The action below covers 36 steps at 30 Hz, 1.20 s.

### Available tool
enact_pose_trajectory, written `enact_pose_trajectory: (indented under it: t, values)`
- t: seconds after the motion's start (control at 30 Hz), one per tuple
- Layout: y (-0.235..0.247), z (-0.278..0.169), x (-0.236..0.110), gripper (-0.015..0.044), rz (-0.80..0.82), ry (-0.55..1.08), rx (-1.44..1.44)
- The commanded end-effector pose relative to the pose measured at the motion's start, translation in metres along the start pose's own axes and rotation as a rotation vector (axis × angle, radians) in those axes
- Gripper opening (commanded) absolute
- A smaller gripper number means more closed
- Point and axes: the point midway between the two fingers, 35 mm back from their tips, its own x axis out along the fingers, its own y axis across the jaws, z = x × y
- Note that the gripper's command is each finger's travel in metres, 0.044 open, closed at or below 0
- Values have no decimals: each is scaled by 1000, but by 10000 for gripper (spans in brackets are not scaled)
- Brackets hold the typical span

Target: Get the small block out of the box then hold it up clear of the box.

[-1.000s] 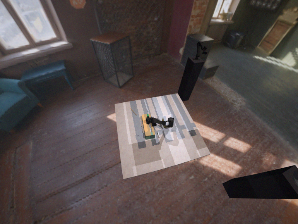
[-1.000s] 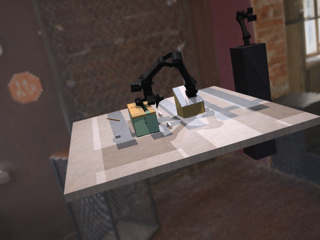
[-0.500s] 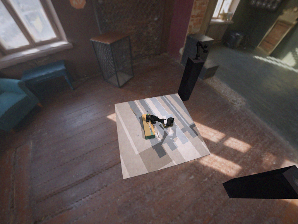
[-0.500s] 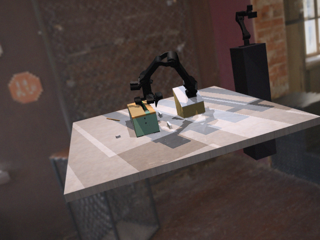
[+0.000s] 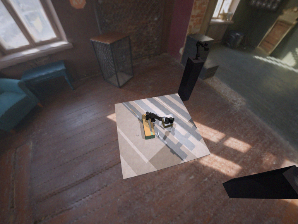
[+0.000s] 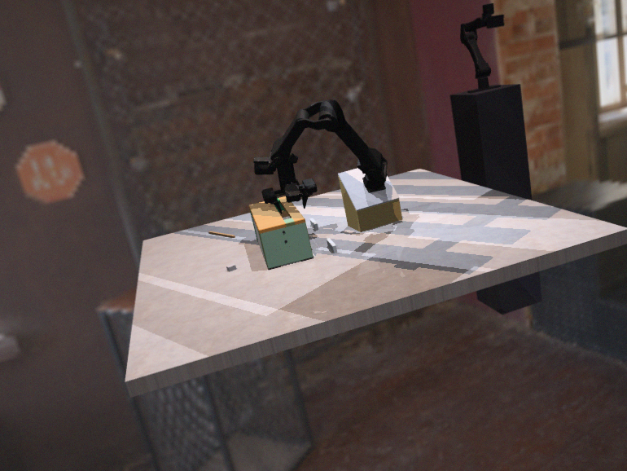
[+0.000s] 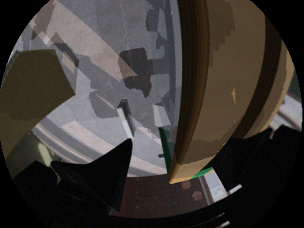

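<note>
Arm poised over the box on the patterned table.

The gripper [image 6: 289, 195] hangs just above the far end of the orange-topped, green-sided box [image 6: 281, 234], its fingers spread wide and holding nothing. The block is not discernible in any view. Small grey pieces [image 6: 331, 245] lie on the table [image 6: 212, 324] beside the box; the arm's tan base block [image 6: 372, 204] stands behind them.

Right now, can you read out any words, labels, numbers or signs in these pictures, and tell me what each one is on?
No text can be read in any view.
Orange octagonal sign on the dark wall: pale marks on it, too blurred to read.
Box under the arm: two dark dots on its green end, no lettering.
Tan block at the arm's foot: blank.
Table: stripes only, no writing.
</note>
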Motion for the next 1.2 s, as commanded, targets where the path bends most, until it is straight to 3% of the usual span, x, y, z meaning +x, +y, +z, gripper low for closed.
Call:
enact_pose_trajectory:
  t: [0.0,0.27,0.43,0.5,0.6,1.17]
  values:
    - [-1,-3,1,400,0,5,-10]
    - [0,-23,-58,400,2,2,1]
    - [-3,-24,-56,400,-14,5,10]
    - [-2,-25,-56,348,-18,-3,83]
    - [2,-29,-55,285,-30,-39,395]
    - [15,-55,-54,285,93,-291,2194]
